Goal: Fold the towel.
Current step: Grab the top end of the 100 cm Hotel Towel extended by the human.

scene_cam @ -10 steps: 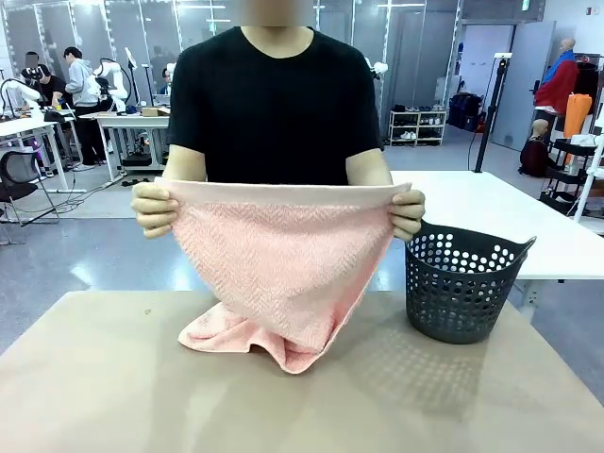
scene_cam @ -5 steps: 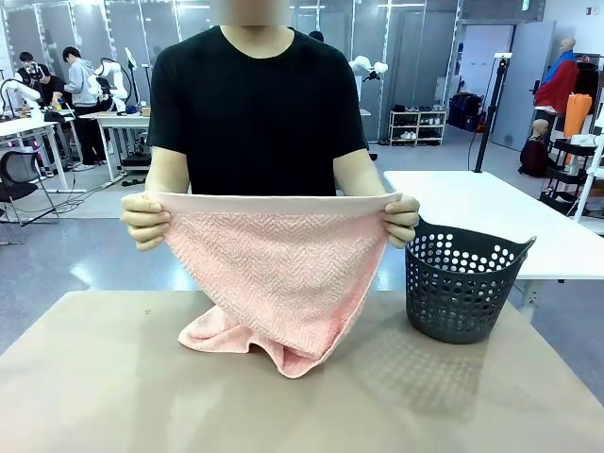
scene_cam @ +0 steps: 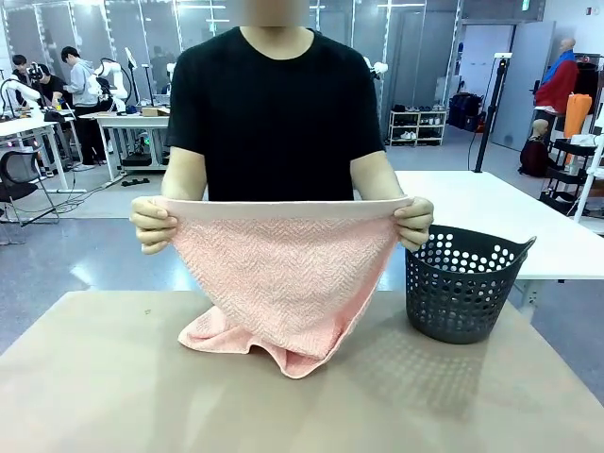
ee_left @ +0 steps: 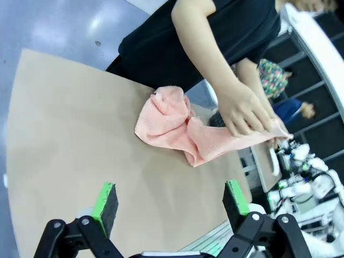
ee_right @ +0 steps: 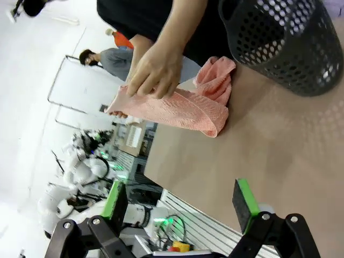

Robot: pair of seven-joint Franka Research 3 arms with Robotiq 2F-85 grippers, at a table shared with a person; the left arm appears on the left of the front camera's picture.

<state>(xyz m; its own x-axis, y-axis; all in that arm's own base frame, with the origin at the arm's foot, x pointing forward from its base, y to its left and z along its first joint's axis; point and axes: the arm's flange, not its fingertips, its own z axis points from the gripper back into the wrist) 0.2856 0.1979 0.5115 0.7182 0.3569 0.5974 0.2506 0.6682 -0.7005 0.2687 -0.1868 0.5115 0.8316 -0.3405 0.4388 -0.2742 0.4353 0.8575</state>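
I am holding my left claw [ee_left: 170,189] and my right claw [ee_right: 181,188] spread wide over the table [scene_cam: 94,377], gripping nothing. The person's hands [scene_cam: 154,225] are stretching the pink towel [scene_cam: 283,278] by its top hem. Its lower end is lying bunched on the table near the dark perforated basket [scene_cam: 462,288].
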